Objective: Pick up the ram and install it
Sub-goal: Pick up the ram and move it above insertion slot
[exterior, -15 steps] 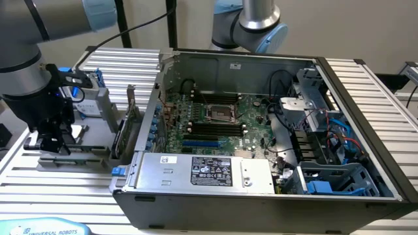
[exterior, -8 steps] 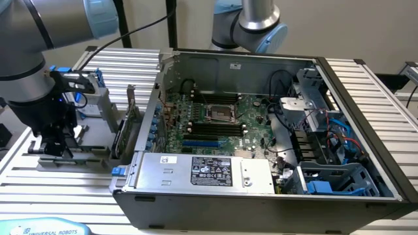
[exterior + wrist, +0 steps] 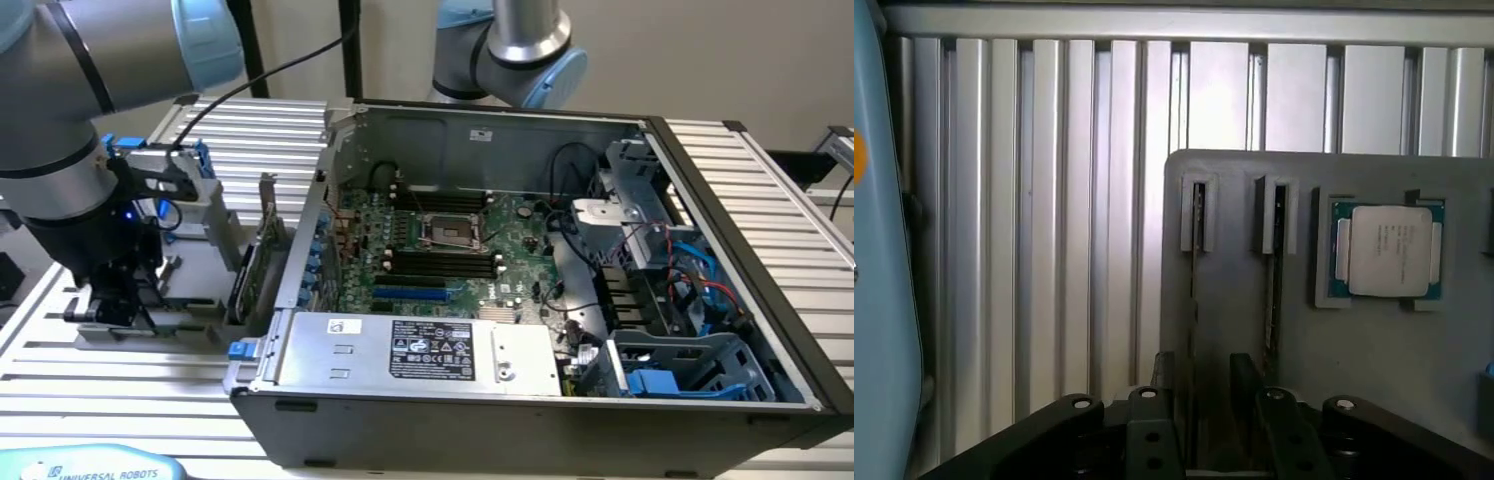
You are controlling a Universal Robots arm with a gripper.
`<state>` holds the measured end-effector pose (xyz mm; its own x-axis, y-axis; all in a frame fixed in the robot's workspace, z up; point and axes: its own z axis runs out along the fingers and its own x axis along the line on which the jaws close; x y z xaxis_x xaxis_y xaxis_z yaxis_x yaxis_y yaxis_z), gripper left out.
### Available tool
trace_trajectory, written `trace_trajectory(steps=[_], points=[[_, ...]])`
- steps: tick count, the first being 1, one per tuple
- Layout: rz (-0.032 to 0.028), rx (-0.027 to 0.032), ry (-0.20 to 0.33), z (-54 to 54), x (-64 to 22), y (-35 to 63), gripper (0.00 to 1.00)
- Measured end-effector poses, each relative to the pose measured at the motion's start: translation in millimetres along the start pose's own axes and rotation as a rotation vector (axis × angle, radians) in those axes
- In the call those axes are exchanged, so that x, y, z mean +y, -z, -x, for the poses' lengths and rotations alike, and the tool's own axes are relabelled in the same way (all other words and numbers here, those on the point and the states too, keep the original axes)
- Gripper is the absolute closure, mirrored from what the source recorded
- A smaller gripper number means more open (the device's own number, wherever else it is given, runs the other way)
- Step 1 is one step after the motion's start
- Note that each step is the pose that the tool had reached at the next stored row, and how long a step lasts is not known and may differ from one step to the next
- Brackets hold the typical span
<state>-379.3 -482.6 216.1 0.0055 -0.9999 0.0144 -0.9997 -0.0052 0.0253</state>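
Pointing straight down, the hand [image 3: 1204, 378] is partly open and empty, fingers [image 3: 1246, 378] flanking the ram [image 3: 1195, 285].

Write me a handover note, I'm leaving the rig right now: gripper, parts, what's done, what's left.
Gripper: jaws open, low over the gray holder beside the computer case, straddling the ram, holding nothing.
Ram: on edge in its holder slot.
Done: gripper lined up over the ram.
Left: pick-up and install into the motherboard.
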Motion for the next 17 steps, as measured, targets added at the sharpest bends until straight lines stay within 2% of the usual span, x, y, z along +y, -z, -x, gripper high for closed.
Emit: trace_trajectory(steps=[5, 13, 15, 17], points=[[-0.0058, 0.0003, -0.018, -0.6, 1.3, -5.6, 0.64], [-0.0072, -0.0004, -0.021, -5.1, 3.4, -10.8, 0.64], [-0.0078, -0.0031, -0.021, -6.1, 3.6, -12.4, 0.64], [-0.0087, -0.0101, -0.021, -6.4, 3.8, -14.0, 0.64]])
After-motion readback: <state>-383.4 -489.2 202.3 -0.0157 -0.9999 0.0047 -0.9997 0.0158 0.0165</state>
